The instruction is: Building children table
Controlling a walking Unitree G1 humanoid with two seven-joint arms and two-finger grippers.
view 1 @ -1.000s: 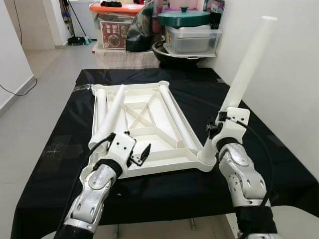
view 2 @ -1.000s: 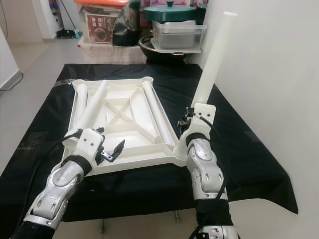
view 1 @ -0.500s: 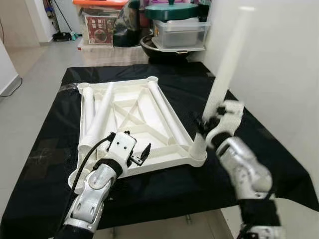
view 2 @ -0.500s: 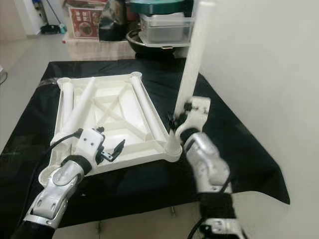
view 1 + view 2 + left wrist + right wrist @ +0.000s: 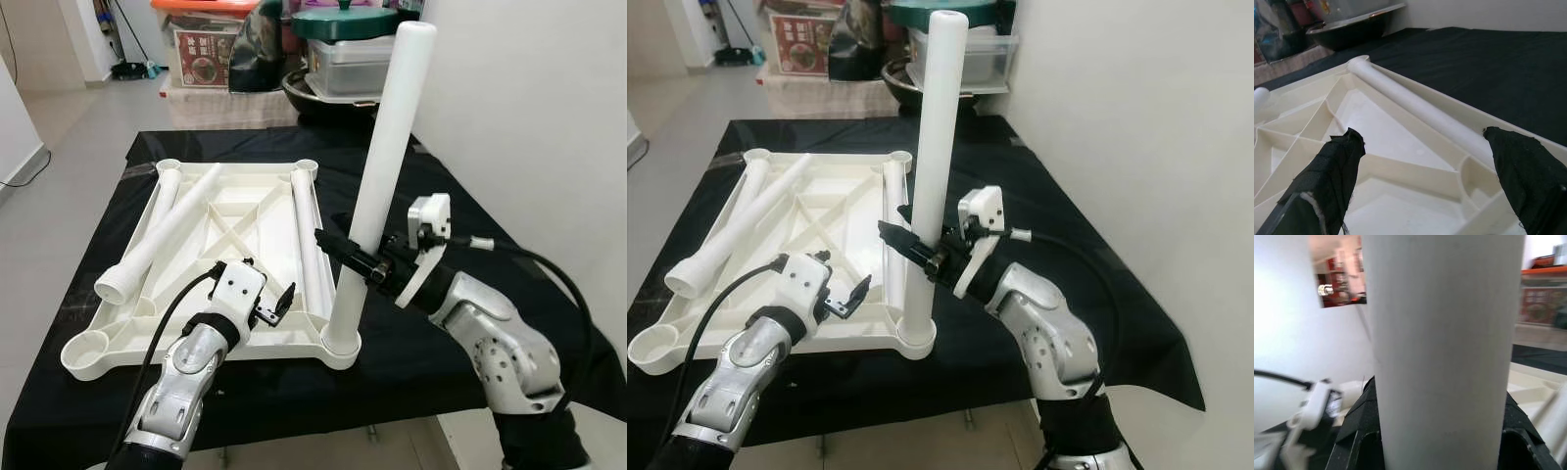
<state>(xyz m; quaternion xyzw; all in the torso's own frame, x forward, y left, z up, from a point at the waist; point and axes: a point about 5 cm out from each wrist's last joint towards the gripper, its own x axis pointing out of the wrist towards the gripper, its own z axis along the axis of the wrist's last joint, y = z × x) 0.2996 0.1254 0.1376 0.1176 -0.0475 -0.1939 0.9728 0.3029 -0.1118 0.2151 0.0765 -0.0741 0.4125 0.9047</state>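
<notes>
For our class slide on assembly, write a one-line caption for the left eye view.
Right gripper holds a white table leg upright in the upturned tabletop's corner socket; left gripper hovers open.

Looks like a room in someone's home, kind of a spare corner used for storage. Pale tiled floor point(image 5: 88, 127), plain white walls point(image 5: 529, 108), and a black cloth point(image 5: 441, 196) spread out as a work area. At the back there's household clutter: a clear plastic bin point(image 5: 355, 67) with a green pot lid point(image 5: 353, 22) on top, an orange-lidded box point(image 5: 211, 44) and a broom point(image 5: 122, 39).
</notes>
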